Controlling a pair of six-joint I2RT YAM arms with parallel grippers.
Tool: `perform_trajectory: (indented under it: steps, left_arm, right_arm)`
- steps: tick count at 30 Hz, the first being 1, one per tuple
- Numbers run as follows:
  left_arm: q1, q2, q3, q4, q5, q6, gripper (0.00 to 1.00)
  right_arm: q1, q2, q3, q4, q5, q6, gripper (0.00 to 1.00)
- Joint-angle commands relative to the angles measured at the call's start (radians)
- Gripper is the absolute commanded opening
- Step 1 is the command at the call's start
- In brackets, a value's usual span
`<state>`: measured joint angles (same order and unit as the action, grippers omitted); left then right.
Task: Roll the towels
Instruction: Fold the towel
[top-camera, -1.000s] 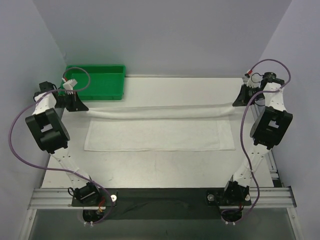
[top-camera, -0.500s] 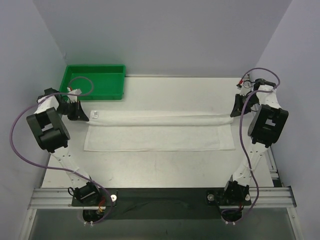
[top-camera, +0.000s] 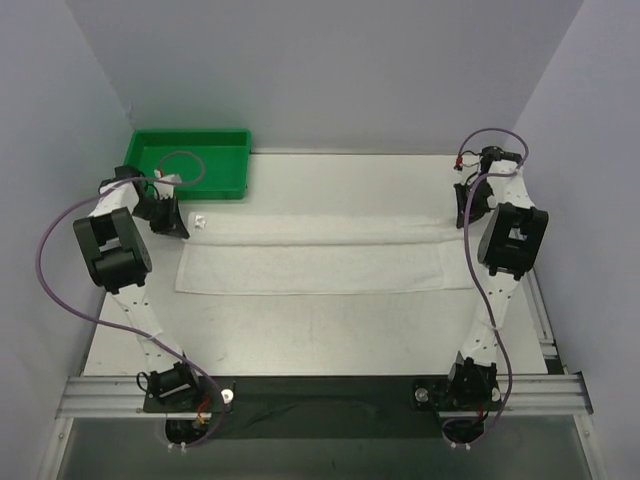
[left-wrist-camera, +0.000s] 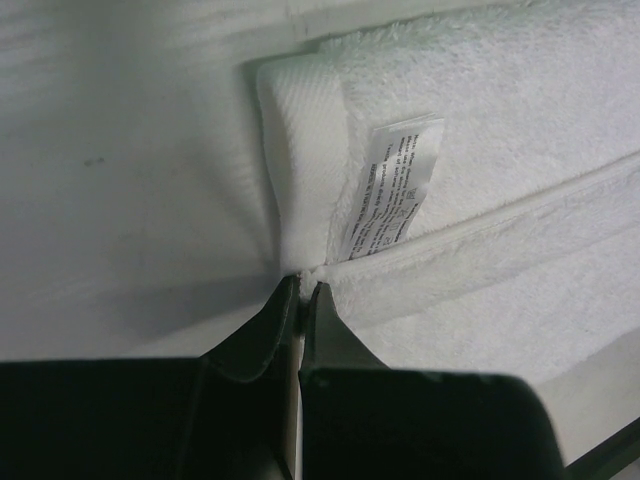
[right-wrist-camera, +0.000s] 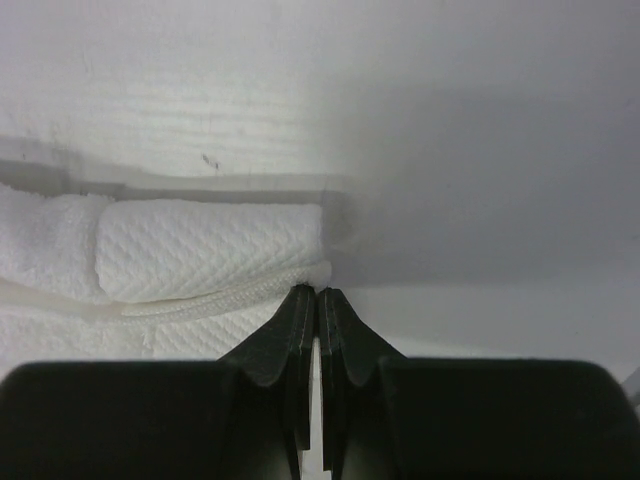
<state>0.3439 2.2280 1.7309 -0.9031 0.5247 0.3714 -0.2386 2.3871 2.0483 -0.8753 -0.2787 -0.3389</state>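
Note:
The white towel (top-camera: 320, 268) lies flat across the table, and its far part is folded over into a long band (top-camera: 320, 229). My left gripper (top-camera: 181, 229) is at the band's left end. In the left wrist view this gripper (left-wrist-camera: 303, 286) is shut, and its tips pinch the towel's hem corner just below the care label (left-wrist-camera: 395, 188). My right gripper (top-camera: 463, 219) is at the band's right end. In the right wrist view it (right-wrist-camera: 316, 293) is shut on the corded hem, beside the folded towel (right-wrist-camera: 205, 248).
A green plastic tray (top-camera: 190, 160) stands at the back left, just behind my left wrist. Purple cables loop off both arms. Blue-grey walls close in the back and both sides. The metal base rail (top-camera: 320, 395) runs along the near edge.
Both grippers have carried the towel's far edge toward the near side and down. The raised, stretched edge now lies on the towel as a wider folded band. Both jaws stayed shut.

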Motion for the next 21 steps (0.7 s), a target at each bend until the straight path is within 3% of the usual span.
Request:
perform_trajectory:
  steps: [1,12,21]
  left_arm:
    - [-0.014,0.073,0.079,0.084,-0.080,-0.032,0.00]
    - [0.007,-0.037,0.205,-0.025,0.047,-0.026,0.00]
    - [0.058,-0.129,0.174,-0.120,0.083,0.040,0.00]
  right_arm:
    - [0.015,0.069,0.116,-0.011,0.121,0.005,0.00]
    - [-0.021,-0.061,0.161,-0.016,0.070,-0.012,0.00]
    - [-0.057,-0.210,-0.006,-0.036,0.033,-0.040,0.00]
